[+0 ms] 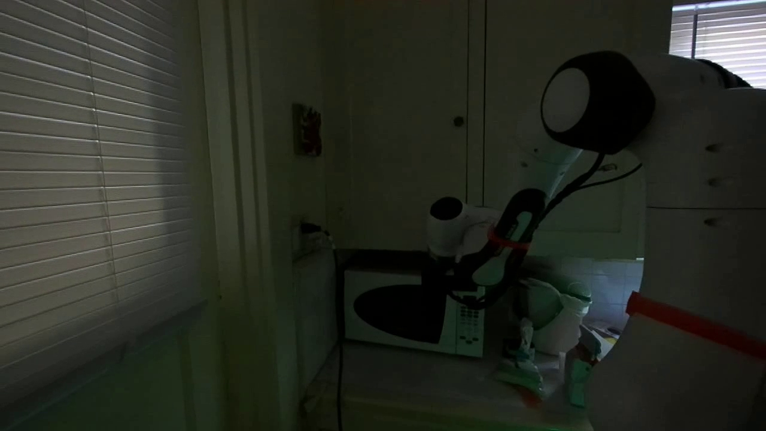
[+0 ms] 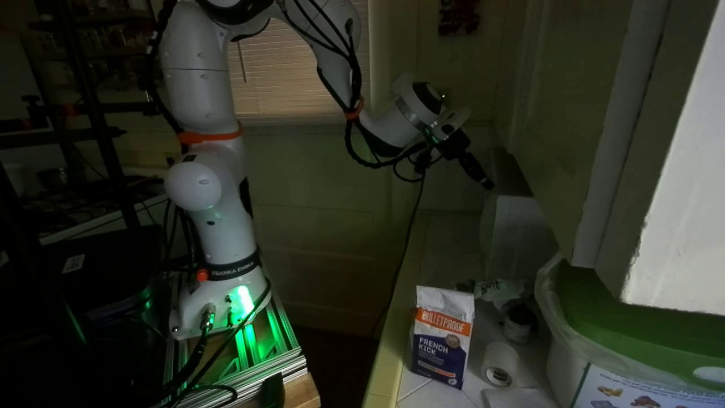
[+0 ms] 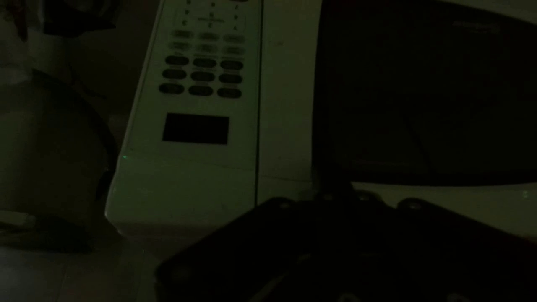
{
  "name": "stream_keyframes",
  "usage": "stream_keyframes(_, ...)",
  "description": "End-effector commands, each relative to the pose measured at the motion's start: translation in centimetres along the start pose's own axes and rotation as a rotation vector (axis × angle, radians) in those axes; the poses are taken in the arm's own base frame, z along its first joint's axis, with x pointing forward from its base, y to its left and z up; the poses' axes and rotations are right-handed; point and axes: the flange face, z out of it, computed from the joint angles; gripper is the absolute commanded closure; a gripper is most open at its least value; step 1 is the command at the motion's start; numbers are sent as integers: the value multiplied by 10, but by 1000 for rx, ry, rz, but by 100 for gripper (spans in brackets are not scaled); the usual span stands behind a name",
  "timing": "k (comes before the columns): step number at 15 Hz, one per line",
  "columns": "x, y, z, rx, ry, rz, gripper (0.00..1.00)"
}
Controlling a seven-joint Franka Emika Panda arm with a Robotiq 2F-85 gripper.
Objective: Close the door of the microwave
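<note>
Door (image 3: 402,96) looks closed on microwave (image 2: 520,229); claw (image 2: 488,184) pinched together, empty (bag (image 2: 442,337) w/ lbl BULLETPROOF FRENCH KICK, btw).

Beyond the jaws, the door (image 3: 402,96) is cut off by the wrist view's edge; to their side, the oval buttons (image 3: 202,76) cannot be clearly read.

White microwave (image 1: 395,312), dark-windowed door (image 3: 398,105) — black pincer (image 2: 487,184).
The bag (image 2: 443,337) is banded white, orange and navy; the lid (image 2: 634,328) is green — the table (image 2: 450,249) is tiled white, edged yellow.
</note>
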Motion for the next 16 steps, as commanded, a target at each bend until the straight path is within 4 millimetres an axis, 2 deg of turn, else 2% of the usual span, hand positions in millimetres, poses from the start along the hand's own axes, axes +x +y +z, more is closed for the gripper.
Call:
stream_keyframes(1, 6, 1, -4, 71, 3, 31, 100)
stream_keyframes(2, 1, 1, -14, 87, -1, 38, 74)
stream_keyframes(4, -6, -2, -27, 146, -13, 45, 68)
stream_keyframes(7, -25, -5, -41, 223, -59, 63, 44)
stream_keyframes(12, -70, -4, -42, 207, -194, 44, 7)
stream_keyframes(13, -77, -5, -43, 204, -218, 37, 1)
stream_keyframes(16, -81, -6, -55, 201, -260, 24, 0)
